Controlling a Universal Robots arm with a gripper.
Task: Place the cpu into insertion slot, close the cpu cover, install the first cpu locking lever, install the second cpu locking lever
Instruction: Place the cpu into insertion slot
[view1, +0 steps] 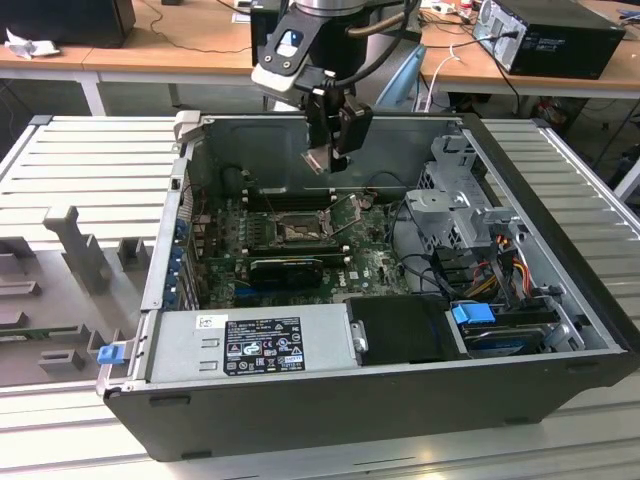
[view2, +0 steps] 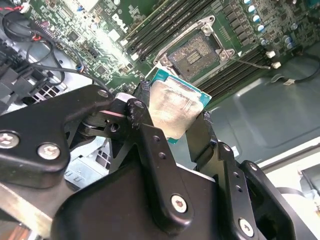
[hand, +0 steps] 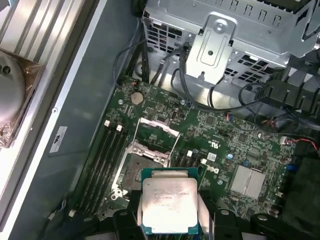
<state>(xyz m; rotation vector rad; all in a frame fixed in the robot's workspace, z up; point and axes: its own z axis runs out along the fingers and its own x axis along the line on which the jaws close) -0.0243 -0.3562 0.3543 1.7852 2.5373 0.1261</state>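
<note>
And here is the gripper with the cpu clamped between its two black fingers, jaws closed on opposite edges of the chip. That looks like a deliberate choice: holding it by the rim leaves the pale metal face and the underside free of any contact. In the exterior view the chip hangs in the air inside the open computer case, well above the green board and not touching anything below. The insertion slot sits down there with its dark centre bare, so nothing is seated yet. The cpu cover stands flipped up off the socket, which I'd judge is what leaves the way open from above. In both wrist views the slot shows just beyond the chip's edge, near it but not squarely under it, beside the long memory slots. As for the pose, the arm reaches in from over the case's far wall in the exterior view, wrist turned downward and fingers pointing at the board, with the chip looking roughly level, perhaps a touch tilted. The silver drive cage stands well apart from the gripper.
</note>
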